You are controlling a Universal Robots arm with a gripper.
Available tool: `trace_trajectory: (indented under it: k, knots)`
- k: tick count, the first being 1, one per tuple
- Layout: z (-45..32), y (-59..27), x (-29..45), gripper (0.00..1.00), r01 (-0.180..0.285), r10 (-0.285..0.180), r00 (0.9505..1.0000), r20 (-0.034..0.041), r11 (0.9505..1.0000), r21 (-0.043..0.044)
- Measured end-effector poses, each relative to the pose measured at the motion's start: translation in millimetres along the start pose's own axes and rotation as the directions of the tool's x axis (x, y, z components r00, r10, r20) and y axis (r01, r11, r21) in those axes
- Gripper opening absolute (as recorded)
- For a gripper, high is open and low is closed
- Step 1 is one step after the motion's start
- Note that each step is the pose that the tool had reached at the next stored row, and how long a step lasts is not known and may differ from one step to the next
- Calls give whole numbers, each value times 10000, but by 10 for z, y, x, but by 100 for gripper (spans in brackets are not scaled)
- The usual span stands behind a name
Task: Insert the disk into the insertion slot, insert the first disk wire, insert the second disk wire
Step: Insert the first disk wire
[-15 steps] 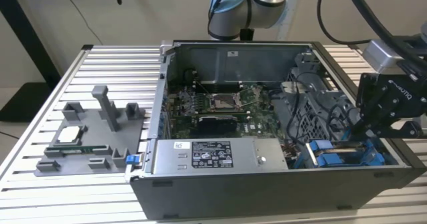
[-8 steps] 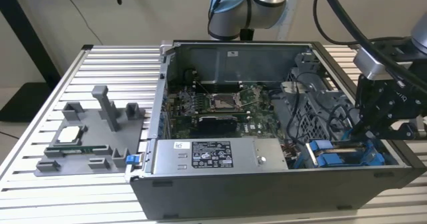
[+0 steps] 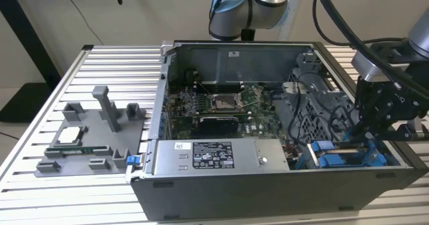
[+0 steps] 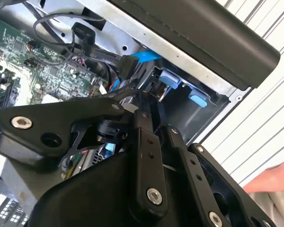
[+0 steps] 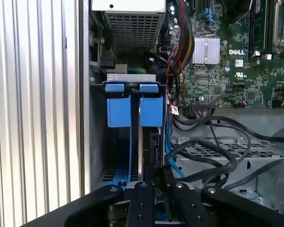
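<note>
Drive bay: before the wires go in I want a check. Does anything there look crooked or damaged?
Nothing stands out. In the first wrist view the two blue carriers sit side by side in the slot, parallel and level, with no visible damage. Black cables lie loose beside them.

Even bright room light; pale glare on slatted table [image 3: 67,195]; case interior [image 3: 241,59] dimmer, soft shadows.

Disk [image 5: 151,112] mostly hidden, seemingly edge-on, deep inside the insertion slot [image 5: 97,151]
</note>
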State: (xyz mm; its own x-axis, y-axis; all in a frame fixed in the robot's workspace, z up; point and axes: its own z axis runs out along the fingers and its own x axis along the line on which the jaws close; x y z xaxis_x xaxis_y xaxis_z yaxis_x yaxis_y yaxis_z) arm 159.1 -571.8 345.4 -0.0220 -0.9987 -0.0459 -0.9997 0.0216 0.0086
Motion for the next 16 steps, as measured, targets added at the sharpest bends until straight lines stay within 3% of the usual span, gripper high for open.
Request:
trace_trajectory:
  k: [8, 16]
  knots:
    - [26, 15, 2, 0, 0, 0, 10000, 1, 10000, 10]
    - [32, 11, -1, 0, 0, 0, 10000, 49, 10000, 12]
